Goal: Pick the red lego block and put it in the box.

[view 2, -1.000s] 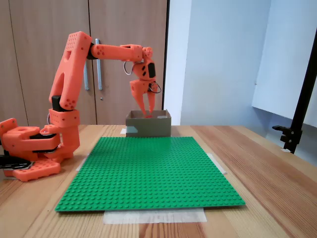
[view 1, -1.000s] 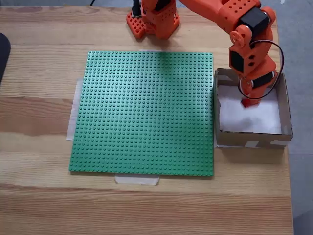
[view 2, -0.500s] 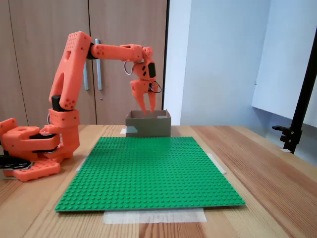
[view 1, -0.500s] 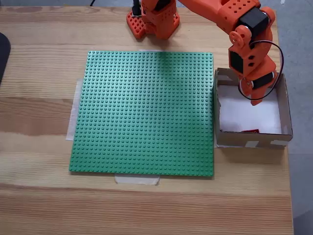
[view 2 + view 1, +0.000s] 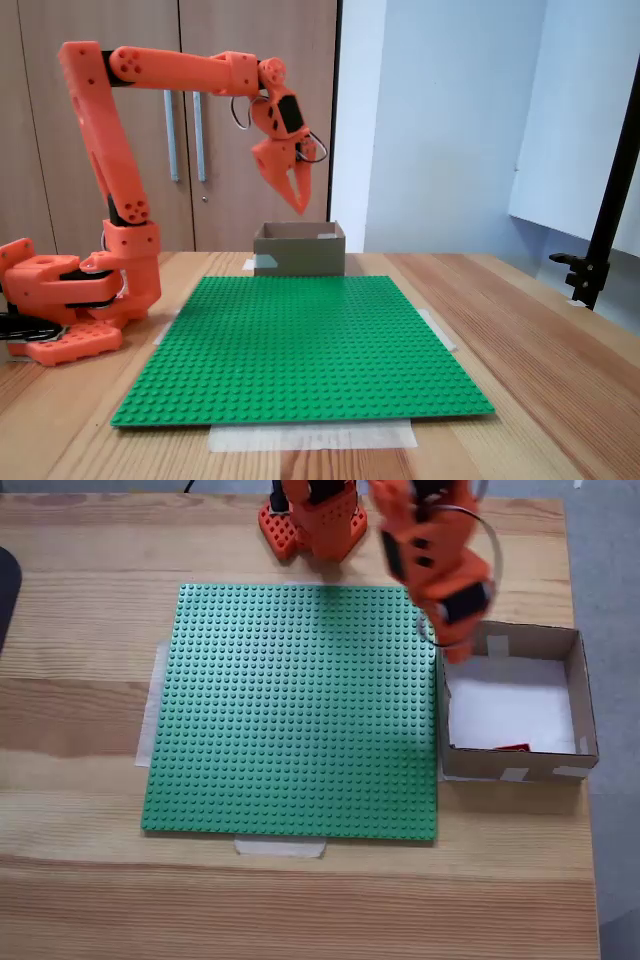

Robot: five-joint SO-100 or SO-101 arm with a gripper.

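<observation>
The red lego block lies inside the box, on its white bottom against the wall nearest the table's front edge in the top-down fixed view. My orange gripper hangs over the seam between the green baseplate and the box's left wall, apart from the block. In the side-on fixed view the gripper is raised well above the box, its fingers drawn together to a point and holding nothing. The block is hidden by the box wall in that view.
A large green studded baseplate taped to the wooden table fills the middle. The arm's orange base stands at the table's far edge. A black stand rises at the right in the side-on view.
The block dropped from the gripper and came to rest at the box's front wall. Since then the arm has lifted and swung left, out of the box, with the fingers closing.
</observation>
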